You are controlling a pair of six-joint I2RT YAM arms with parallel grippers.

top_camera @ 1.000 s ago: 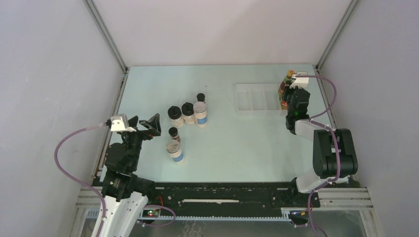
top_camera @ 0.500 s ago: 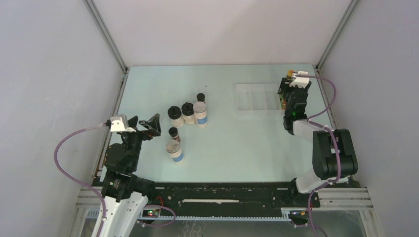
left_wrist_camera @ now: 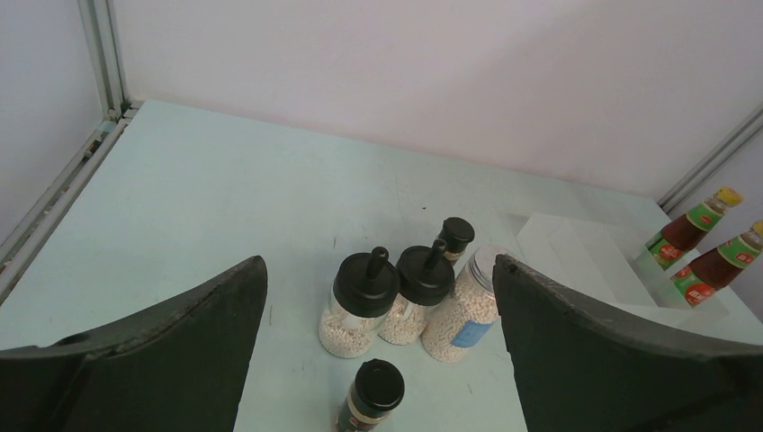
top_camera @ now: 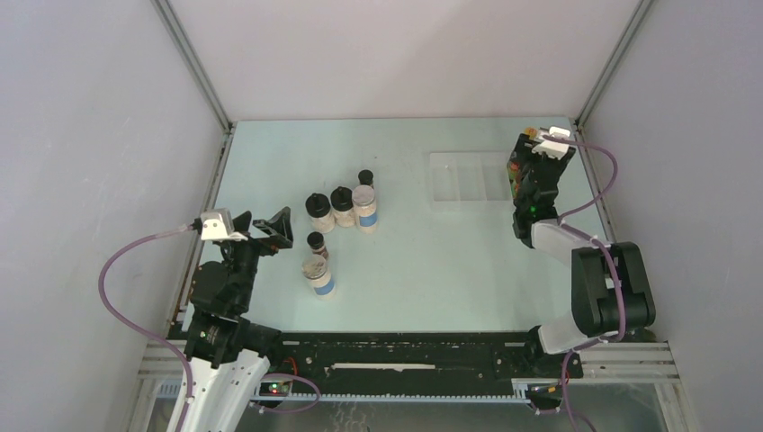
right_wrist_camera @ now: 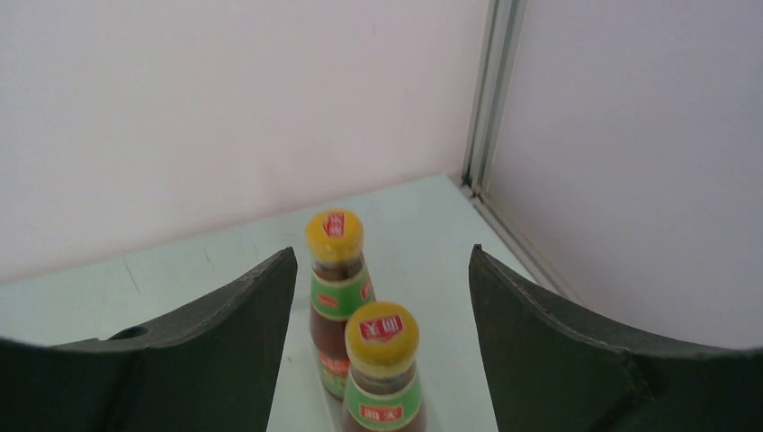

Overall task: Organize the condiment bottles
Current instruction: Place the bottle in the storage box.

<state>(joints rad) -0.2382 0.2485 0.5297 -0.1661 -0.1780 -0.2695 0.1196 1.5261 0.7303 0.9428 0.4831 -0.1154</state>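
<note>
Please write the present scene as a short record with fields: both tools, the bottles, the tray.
left tool: open, empty, facing the jar group
right tool: open, not gripping, over the two slim red sauce bottles with yellow caps
red bottles: upright, side by side, at the right end of the clear plastic divided tray
others: six small jars upright on the pale green table, left of the tray

left arm [top_camera: 219,290] and right arm [top_camera: 605,286]: black joints, white lower links, white wrist camera blocks [top_camera: 216,225], looping mauve cables [top_camera: 112,270].
</note>
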